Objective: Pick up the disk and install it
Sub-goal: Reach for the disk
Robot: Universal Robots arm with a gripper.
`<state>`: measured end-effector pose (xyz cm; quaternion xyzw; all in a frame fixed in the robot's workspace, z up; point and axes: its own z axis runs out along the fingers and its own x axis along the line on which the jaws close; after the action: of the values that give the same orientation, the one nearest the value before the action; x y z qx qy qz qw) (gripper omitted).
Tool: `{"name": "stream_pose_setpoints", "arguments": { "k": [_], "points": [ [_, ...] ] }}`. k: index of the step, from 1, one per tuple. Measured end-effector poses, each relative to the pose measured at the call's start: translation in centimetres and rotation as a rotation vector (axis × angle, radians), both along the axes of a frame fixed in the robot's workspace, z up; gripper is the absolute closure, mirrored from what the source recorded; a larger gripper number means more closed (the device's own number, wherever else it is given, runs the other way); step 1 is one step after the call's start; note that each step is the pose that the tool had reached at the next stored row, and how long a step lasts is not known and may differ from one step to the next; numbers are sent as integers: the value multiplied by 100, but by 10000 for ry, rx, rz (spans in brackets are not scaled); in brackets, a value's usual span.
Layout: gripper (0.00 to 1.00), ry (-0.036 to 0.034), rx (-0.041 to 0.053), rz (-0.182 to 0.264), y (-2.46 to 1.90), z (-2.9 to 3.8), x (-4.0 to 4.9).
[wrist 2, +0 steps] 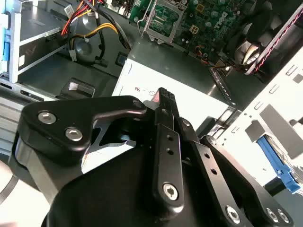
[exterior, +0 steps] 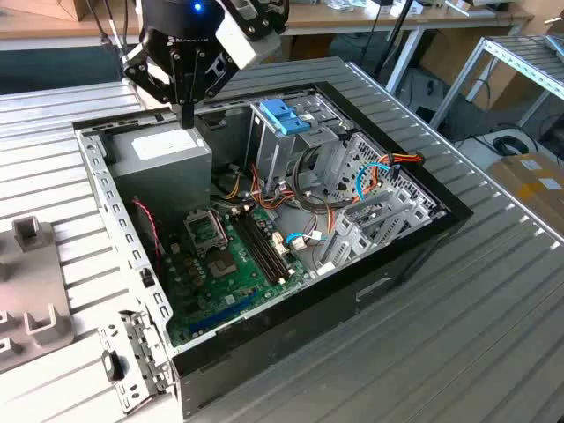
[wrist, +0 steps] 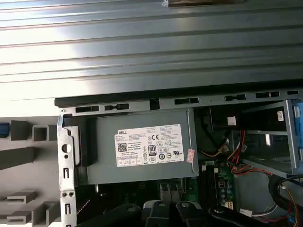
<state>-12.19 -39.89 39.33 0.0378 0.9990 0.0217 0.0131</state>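
Disk (wrist 2: pixel 279 163), blue-framed, lies just outside case (exterior: pixel 264 339) wall, ungripped. We see gripper (exterior: pixel 185 116) with fingers pressed together, empty, hanging over power supply (exterior: pixel 163 167) at case's eleven o'clock in exterior view. Likely high to clear chassis.

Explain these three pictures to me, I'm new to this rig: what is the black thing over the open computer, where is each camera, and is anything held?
The black thing is the robot arm's gripper. In the exterior view, taken from a camera off the arm, it hangs just above the grey power-supply box inside the open computer case, which lies on a ribbed metal table. A blue bracket tops the drive cage beside the green motherboard. Both wrist views come from cameras riding on the arm, looking down at the power-supply box's white label. The gripper's fingers look closed together, with nothing held.
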Motion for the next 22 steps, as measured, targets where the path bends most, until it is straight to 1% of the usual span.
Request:
{"name": "stream_pose_setpoints", "arguments": {
  "k": [22],
  "points": [
    [90,0,0,0,0,0,-53]
  ]
}}
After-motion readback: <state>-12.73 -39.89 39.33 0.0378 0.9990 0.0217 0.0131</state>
